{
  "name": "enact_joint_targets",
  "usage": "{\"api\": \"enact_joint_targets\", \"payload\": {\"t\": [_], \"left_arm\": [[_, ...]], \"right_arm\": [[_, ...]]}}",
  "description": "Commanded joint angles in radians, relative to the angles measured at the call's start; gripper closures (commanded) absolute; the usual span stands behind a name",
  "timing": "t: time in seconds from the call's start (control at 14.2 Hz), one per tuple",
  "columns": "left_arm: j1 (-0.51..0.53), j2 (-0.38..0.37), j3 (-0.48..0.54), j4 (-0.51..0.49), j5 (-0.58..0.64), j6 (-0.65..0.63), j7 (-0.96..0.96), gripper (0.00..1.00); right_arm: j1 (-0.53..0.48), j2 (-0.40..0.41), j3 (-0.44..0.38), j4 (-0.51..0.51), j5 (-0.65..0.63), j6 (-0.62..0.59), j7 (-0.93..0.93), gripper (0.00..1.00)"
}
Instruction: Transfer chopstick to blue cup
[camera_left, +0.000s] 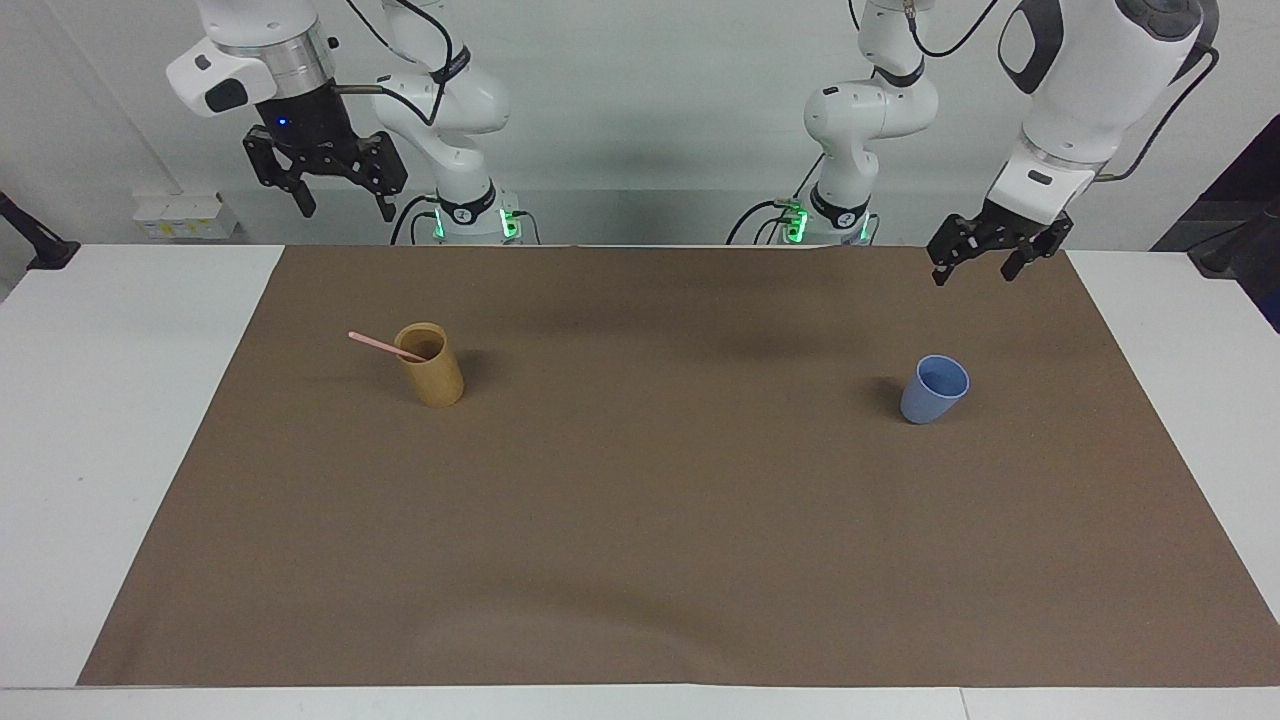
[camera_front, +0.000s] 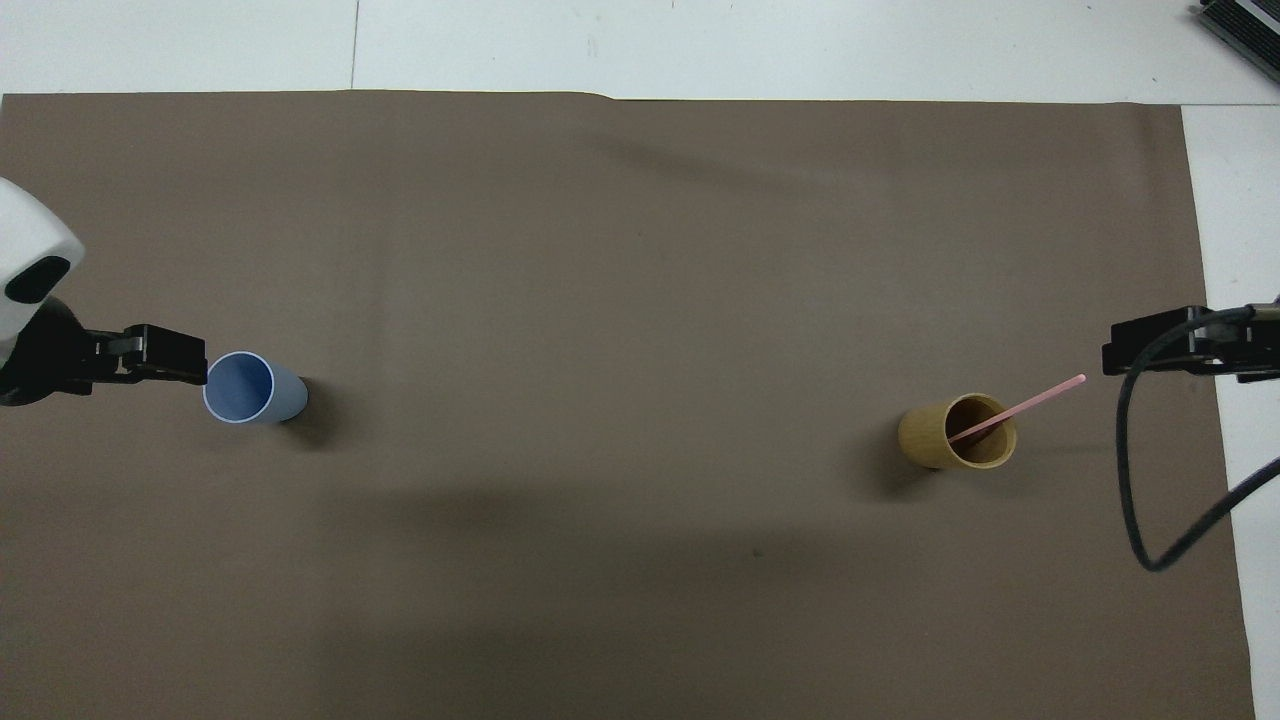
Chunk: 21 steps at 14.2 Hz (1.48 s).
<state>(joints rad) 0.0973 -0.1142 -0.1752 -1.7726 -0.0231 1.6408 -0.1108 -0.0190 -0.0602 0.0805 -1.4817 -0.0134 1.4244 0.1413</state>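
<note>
Facing view: brown mat (camera_left: 660, 560) spread over the white counter (camera_left: 100, 400), two cups standing upright on it and well apart. Tan cup (camera_left: 431, 364) toward the right arm's end of the mat, with the chopstick (camera_left: 385, 347) leaning inside it, lower end down in the cup, upper end slanting out over the rim toward the right arm's end of the counter. Blue cup (camera_left: 935, 389) toward the left arm's end of the mat, about as near to the robots as the tan cup, nothing visible in it.

Right gripper (camera_left: 343, 205) raised high in the air, no nearer the robots' edge of the mat than the tan cup sits, fingers spread open and pointing down, holding nothing. Left gripper (camera_left: 970, 268) lower, hanging over the mat toward the left arm's end, no nearer the robots' edge than the blue cup, fingers open as well and holding nothing. Neither gripper touching a cup or the chopstick.

Overhead view: left gripper (camera_front: 160, 354) appearing just beside the rim of the blue cup (camera_front: 255, 388); right gripper (camera_front: 1160, 342) appearing close to the upper tip of the chopstick (camera_front: 1020, 410), which sticks out of the tan cup (camera_front: 958, 432).
</note>
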Motion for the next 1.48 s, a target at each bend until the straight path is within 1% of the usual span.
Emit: {"api": "enact_joint_targets", "payload": {"t": [0.0,0.14,0.28,0.71,0.99,1.41], "left_arm": [[-0.077,0.017,0.091,0.033,0.009,-0.035,-0.003,0.0],[-0.096,0.019,0.108,0.035,0.009,-0.036,-0.004,0.0],[-0.096,0.013,0.1,0.047,0.009,-0.029,-0.004,0.0],[-0.067,0.008,0.102,0.044,0.009,-0.033,-0.006,0.0],[-0.067,-0.007,0.102,0.048,0.009,-0.033,-0.006,0.0],[-0.067,-0.007,0.1,0.048,0.009,-0.033,-0.006,0.0]], "right_arm": [[-0.013,0.003,0.002,0.012,0.02,-0.012,-0.022,0.0],[-0.013,0.005,0.001,0.012,0.02,-0.012,-0.022,0.0],[-0.013,0.003,0.001,0.012,0.02,-0.012,-0.022,0.0],[-0.013,0.003,0.002,0.012,0.02,-0.012,-0.022,0.0],[-0.013,0.003,0.001,0.012,0.02,-0.012,-0.022,0.0],[-0.013,0.003,0.001,0.012,0.02,-0.012,-0.022,0.0]]}}
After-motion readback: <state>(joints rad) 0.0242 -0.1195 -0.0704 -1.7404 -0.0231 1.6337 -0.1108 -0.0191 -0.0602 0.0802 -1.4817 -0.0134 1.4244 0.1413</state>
